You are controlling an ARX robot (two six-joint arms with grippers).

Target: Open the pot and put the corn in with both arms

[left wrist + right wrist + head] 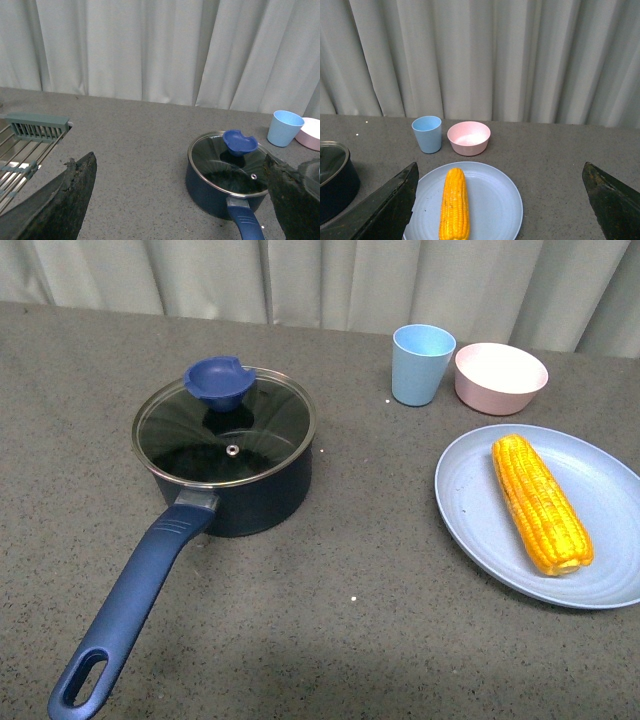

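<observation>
Evidently, glass lid (225, 430) closes dark navy saucepan (255, 505) centre-left; yellow corn cob (540, 502) awaits on pale blue plate (470, 502), right; left gripper (180, 157), right gripper (500, 166) gape, one facing each.

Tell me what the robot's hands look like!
Only the fingers show, in the wrist views. The left gripper has two blackish, wedge-shaped fingers tapering to points, with a rough, speckled surface. The right gripper has the same dark, pointed fingers. No cables or markings are visible, and the front view shows no arms.
</observation>
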